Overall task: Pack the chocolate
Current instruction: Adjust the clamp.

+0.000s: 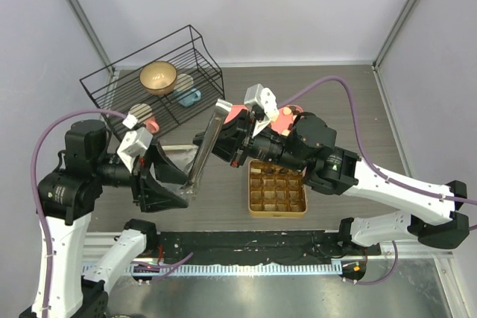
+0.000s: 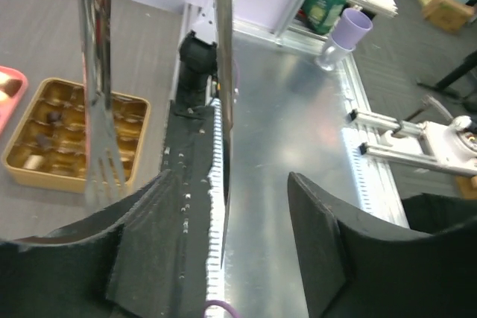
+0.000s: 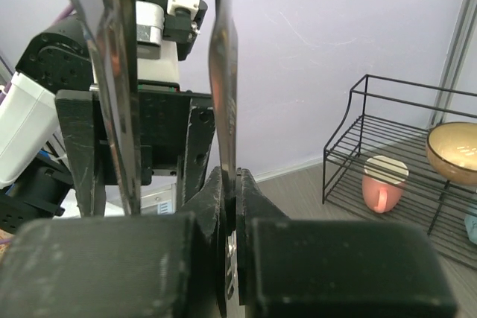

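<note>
Close in, my right gripper [image 3: 231, 221] pinches one arm of shiny steel tongs [image 1: 205, 150]; my left gripper [image 1: 170, 184] gapes around their tips, gripping nothing. Beyond, only the left wrist and top external views show chocolate [image 2: 51, 118] inside the gold gridded tin [image 2: 33, 176].

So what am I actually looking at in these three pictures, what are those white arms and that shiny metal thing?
Two robot arms sit at a table's near edge. One picture looks down from above; the other two come from a camera on each wrist. The right gripper is shut on one leg of metal tongs. The left gripper has its fingers spread around the tongs' tips, not gripping. On the table lie a gold tin holding a few chocolates, a pink tray and a wire rack.
</note>
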Controlling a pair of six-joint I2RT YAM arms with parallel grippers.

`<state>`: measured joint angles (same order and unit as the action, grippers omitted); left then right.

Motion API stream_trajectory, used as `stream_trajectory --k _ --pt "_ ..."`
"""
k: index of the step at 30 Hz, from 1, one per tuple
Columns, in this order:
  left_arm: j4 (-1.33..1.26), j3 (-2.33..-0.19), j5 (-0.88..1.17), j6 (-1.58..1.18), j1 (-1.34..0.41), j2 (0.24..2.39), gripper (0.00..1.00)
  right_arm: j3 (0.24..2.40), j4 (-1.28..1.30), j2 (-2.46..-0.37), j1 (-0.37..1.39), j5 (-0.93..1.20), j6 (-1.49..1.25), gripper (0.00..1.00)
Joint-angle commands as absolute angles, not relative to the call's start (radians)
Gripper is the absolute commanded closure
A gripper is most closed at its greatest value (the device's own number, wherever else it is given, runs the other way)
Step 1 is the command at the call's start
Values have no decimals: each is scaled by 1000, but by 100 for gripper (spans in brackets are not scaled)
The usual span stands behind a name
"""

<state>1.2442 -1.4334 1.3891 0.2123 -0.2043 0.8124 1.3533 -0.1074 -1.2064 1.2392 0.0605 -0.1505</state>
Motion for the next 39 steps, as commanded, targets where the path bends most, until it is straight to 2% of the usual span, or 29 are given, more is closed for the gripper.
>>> stream_trajectory --k 1,4,5,7,8,11,14,15,17,18,21,28,29,32,39 --pt "1030 -1378 1468 8 -218 773 50 1423 -141 -1219 1230 78 -110 99" --pt "883 -1324 1506 -132 -218 749 69 1427 -172 -1239 1229 81 -113 99" --pt "852 -1312 1517 -161 -218 746 83 1424 -184 -1242 1229 83 -123 99" --pt "818 -1301 1528 -190 -218 736 98 1408 -221 -1246 1229 81 -136 99" --pt "810 -1301 1529 -193 -218 735 100 1407 -230 -1250 1229 80 -141 99" --pt "781 -1312 1535 -221 -216 732 100 1407 -204 -1253 1229 77 -152 97" --pt "665 -1316 1552 -303 -216 727 100 1402 -155 -1233 1229 75 -150 72" --pt "607 -1313 1557 -351 -218 726 100 1390 -137 -1211 1229 81 -149 56" --pt "414 -1292 1574 -504 -216 716 100 1365 -77 -1186 1229 77 -137 46" --pt "353 -1284 1578 -556 -216 715 100 1355 -57 -1169 1229 75 -130 37" --pt "235 -1264 1592 -666 -218 712 100 1332 56 -1111 1227 87 -100 25" --pt "192 -1152 1568 -700 -215 684 100 1500 350 -1095 1218 215 20 15" --pt "183 -1131 1559 -698 -213 677 100 1523 389 -1109 1216 233 34 11" --pt "170 -1071 1523 -695 -199 657 100 1609 449 -1147 1204 264 49 5" --pt "178 -1066 1486 -664 -195 649 100 1677 495 -1251 1065 509 14 2"
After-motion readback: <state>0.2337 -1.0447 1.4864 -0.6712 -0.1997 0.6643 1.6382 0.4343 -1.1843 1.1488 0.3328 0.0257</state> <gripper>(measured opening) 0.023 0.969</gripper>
